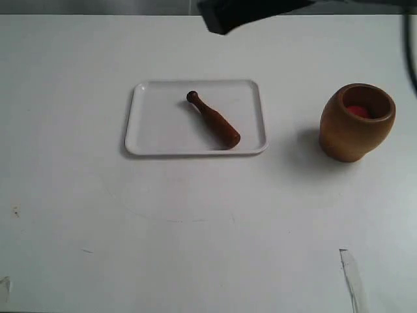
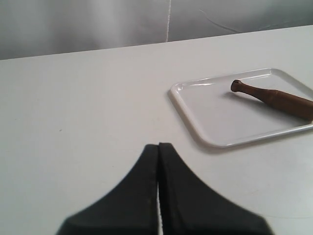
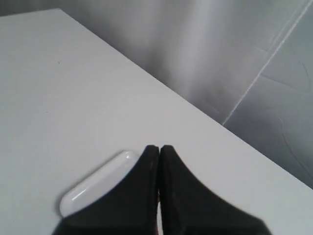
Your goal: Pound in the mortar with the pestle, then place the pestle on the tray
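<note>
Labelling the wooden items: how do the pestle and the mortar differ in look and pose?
The pestle is a slim reddish-brown club; the mortar is a fat light-brown cup. The pestle lies flat on the white tray; the mortar stands upright on the table, apart from the tray. Both are wooden.

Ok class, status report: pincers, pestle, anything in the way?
Left pincer, right pincer shut, empty. Pestle lying on tray. Mortar apart, upright. Nothing seen in the way.

We record a white bench (image 1: pixel 195 228) bearing a white tray (image 1: pixel 156 127) mid-bench and a wooden mortar (image 1: pixel 355 134) upright, apart from it.
</note>
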{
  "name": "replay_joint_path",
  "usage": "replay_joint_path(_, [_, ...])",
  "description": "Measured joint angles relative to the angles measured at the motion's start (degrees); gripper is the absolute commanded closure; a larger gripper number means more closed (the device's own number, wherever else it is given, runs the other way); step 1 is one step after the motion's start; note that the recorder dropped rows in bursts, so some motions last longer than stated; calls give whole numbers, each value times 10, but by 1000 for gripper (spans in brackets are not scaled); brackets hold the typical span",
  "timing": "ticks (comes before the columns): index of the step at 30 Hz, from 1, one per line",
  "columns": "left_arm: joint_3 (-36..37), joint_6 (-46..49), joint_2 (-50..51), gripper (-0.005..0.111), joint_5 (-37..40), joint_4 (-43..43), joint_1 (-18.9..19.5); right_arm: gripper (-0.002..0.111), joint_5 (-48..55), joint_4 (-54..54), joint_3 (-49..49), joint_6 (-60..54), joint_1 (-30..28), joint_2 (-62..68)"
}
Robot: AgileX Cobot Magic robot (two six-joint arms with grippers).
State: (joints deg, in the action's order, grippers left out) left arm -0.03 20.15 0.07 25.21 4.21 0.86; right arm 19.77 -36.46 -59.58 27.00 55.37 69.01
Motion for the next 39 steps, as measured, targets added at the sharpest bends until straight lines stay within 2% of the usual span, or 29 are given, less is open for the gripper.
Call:
replay_joint_path(8, [0,0,0,107,0,0,0,108,32,-9,128,48,22,-218])
replay_joint_path(17, [0,0,0,107,0,0,0,108,62,89,185,57,23,-392])
replay_joint_path(26, [0,0,0,107,0,0,0,108,63,103,185,57,23,-472])
replay_joint_path(39, [0,0,0,107,0,0,0,108,63,112,185,59,23,-488])
